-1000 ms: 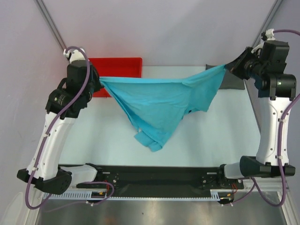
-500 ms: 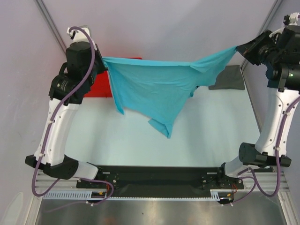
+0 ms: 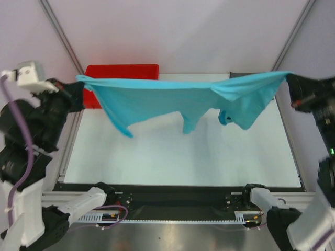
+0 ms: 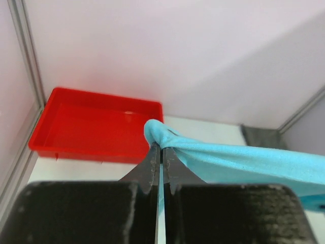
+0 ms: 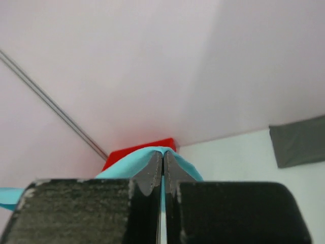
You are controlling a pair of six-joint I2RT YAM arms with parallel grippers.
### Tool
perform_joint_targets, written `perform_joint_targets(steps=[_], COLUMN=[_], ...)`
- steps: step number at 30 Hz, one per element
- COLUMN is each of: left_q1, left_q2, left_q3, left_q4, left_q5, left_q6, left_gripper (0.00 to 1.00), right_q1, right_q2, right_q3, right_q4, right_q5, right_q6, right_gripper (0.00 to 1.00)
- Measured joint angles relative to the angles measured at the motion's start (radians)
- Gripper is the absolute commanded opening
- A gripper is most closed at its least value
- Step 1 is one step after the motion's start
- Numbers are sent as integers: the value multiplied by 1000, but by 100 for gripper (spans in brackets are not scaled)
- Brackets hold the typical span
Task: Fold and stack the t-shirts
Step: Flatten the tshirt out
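Pale walls close in a white tabletop [image 3: 178, 157] seen from above, with a red tray [image 3: 121, 71] at its far left corner. Over it the turquoise t-shirt [image 3: 157, 99] hangs in the air, strung by its top edge between the left gripper [image 3: 77, 83] and the right gripper [image 3: 292, 82], which stand well apart at either side. I take it the shirt is held up wide like this so the cloth drops open before it is laid down for folding. The upper edge runs nearly taut, while below it the cloth sags in uneven points, with a bunched sleeve twisted towards the right end, clear of the tabletop as far as I can judge. From the left wrist, the jaws are clenched on a small rolled nub of turquoise cloth, the rest stretching away to the right as a band. Beyond it sit the red tray and, at the far right, the dark grey t-shirt [image 4: 261, 137] flat on the tabletop. From the right wrist, the jaws are likewise pinched tight on a fold of the turquoise cloth, with the grey one lying off to the right, untouched
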Motion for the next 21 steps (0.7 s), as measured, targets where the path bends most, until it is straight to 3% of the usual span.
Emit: perform_joint_targets(steps=[5,9,15,21], left_q1=[-43,-59,-60,-52], left_q2=[-163,-212,-176,20], left_q3=[-28,-90,-275,-436], left_q4=[41,80,122,205], left_q5=[40,85,90,-5], left_q6=[27,45,53,64], left_gripper=[0,0,0,0], right_q1=[10,13,17,19], right_q2=[-229,-305,-283,-78], right_q3=[-55,-69,-276,-528], right_q4=[38,77,142,276], right_q5=[51,70,88,118], right_q6=[-17,-26,-32,-13], right_gripper=[0,0,0,0])
